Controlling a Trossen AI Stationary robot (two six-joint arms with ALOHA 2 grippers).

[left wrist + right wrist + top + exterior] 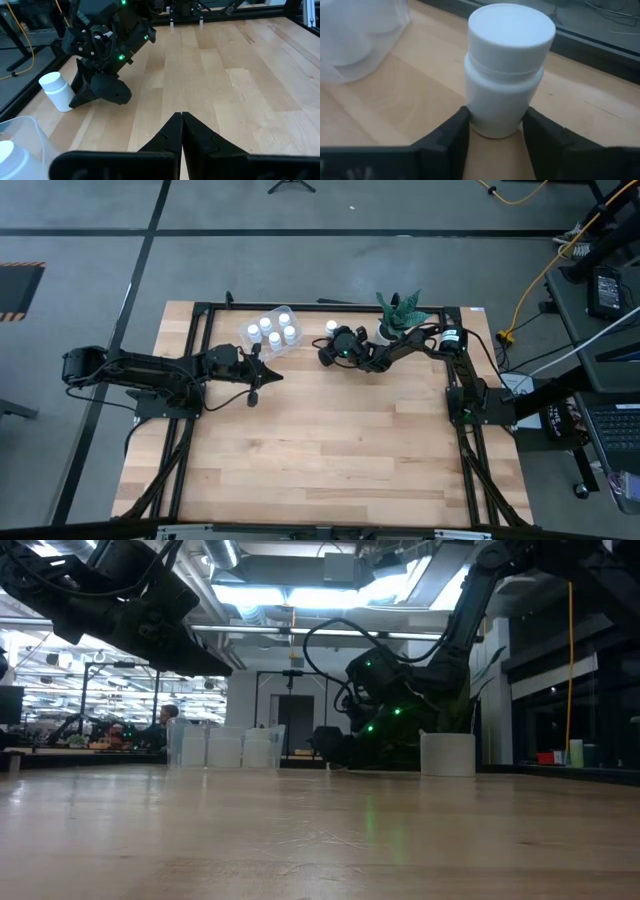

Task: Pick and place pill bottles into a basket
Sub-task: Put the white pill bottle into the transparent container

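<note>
Right now my right gripper [495, 131] has its fingers closing on both sides of the last pill bottle [504, 70], which stands upright on the table [330, 450] just beside the basket [272, 332], between it and the plant pot [386, 334]. From the wrist view the fingers look seated low on the bottle's body, so I judge the grip will be shallow. Five other bottles [274, 330] already stand in the basket. My left gripper [181, 131], fingers pinched together and holding nothing, waits on the near side of the basket. The risk I see: with so low a hold the bottle could tip or slide out as I lift. Swinging toward the basket, I might also clip its clear wall and shove it.
</note>
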